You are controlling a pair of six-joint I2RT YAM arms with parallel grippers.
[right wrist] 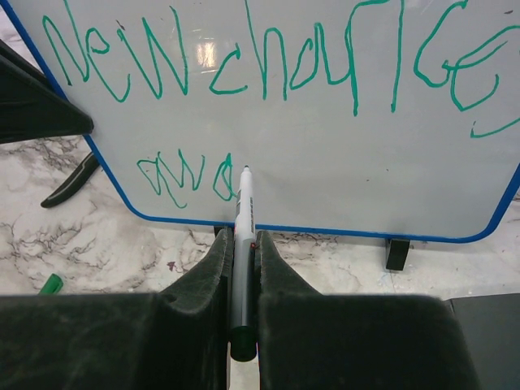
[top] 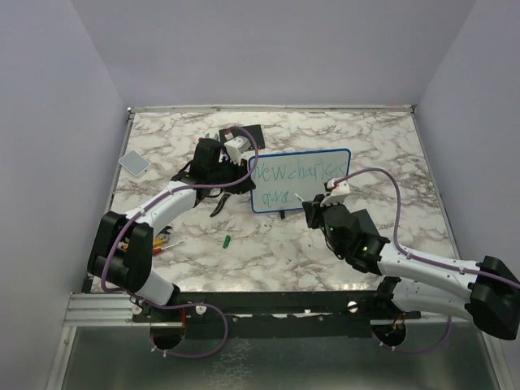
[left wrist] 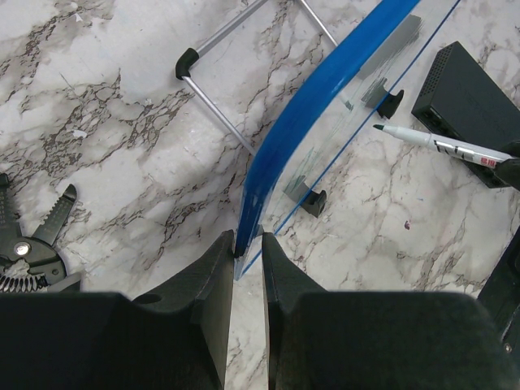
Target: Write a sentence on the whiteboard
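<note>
Whiteboard [top: 301, 180] work at this point rests on two grips. The left gripper [left wrist: 248, 244] is pinched narrowly onto the blue rim [left wrist: 301, 138] at the board's left edge and steadies it upright on its little black feet [right wrist: 396, 253]. The right gripper [right wrist: 243, 244] is clamped tight around a green marker [right wrist: 244, 213], whose barrel runs up between the fingers toward the board. The sentence [right wrist: 268, 65] reads roughly "new charges" along the top line, with a shorter second line begun beneath it at the lower left of the face. The marker's tip sits just right of that second line's last stroke, at the surface or barely off it; I cannot tell which. To do this step well, I judge the tip should press lightly and squarely against the face and travel rightward in small strokes. The letters should match the size of the first line and leave room before the rim. The left grip should resist that push so the board neither rocks back nor slides on the marble tabletop.
</note>
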